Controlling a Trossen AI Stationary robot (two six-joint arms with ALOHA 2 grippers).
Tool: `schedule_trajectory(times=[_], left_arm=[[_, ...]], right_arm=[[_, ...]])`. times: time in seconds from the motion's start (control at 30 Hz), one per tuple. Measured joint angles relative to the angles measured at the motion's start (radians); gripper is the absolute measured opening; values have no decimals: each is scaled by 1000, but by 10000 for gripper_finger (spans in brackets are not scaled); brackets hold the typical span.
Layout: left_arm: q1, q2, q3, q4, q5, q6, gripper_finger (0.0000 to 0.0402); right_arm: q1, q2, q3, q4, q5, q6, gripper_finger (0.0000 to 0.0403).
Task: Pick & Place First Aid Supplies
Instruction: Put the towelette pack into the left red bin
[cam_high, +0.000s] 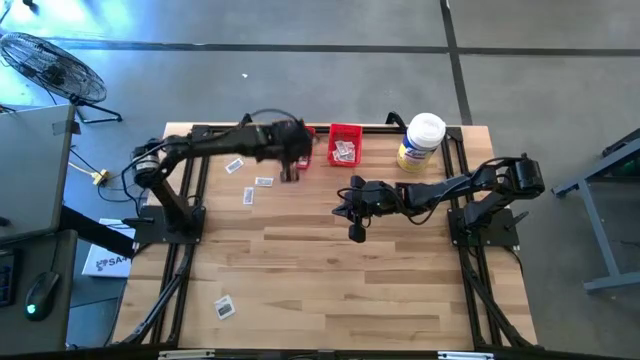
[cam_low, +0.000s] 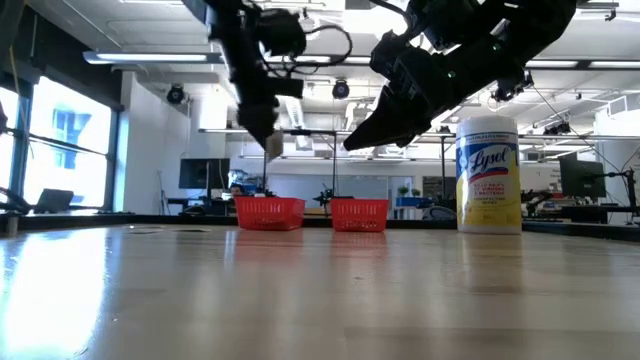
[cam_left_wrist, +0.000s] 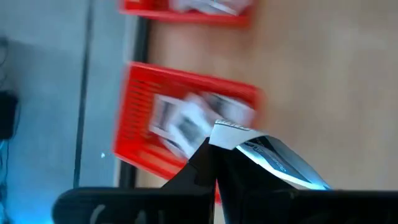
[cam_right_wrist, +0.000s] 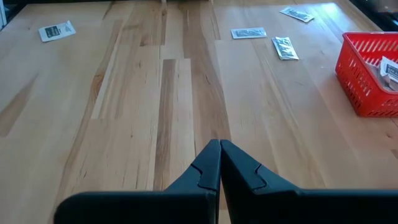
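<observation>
Upper centre of the high view, we saw the left gripper (cam_high: 291, 166) pinching a packet (cam_left_wrist: 249, 146) above a bin (cam_left_wrist: 186, 118); thin corner grip, could slip. Right gripper (cam_high: 357, 232) was shut, empty.

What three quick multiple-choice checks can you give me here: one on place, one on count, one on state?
1. Where is the left gripper?
A. Raised near a red bin at the table's far edge
B. Touching the jar
C. At the table's near edge

2. How many packets lie loose on the table in the high view?
A. Two
B. Four
C. Seven

3. What state is the left gripper in?
A. Open and empty
B. Shut on a packet
C. Shut on the jar's lid

Answers:
1. A, since the low view shows it up over that bin.
2. B, with three loose packets near the left arm and one by the near edge.
3. B, since its wrist view shows the fingers pinching a white packet.
</observation>
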Motion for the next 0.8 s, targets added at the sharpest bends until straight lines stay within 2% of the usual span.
schedule_trajectory(times=[0.1, 0.23, 0.47, 0.6, 0.8], left_arm=[[74, 47, 0, 90, 19, 1, 0], [129, 121, 0, 126, 20, -1, 0], [149, 217, -1, 135, -3, -73, 6], [150, 229, -1, 137, -6, -102, 28], [150, 227, 0, 125, -9, -124, 80]], right_arm=[[0, 0, 0, 0, 0, 0, 2], [0, 0, 0, 0, 0, 0, 3], [0, 0, 0, -7, 0, 0, 2], [0, 0, 0, -9, 0, 0, 3], [0, 0, 0, -11, 0, 0, 2]])
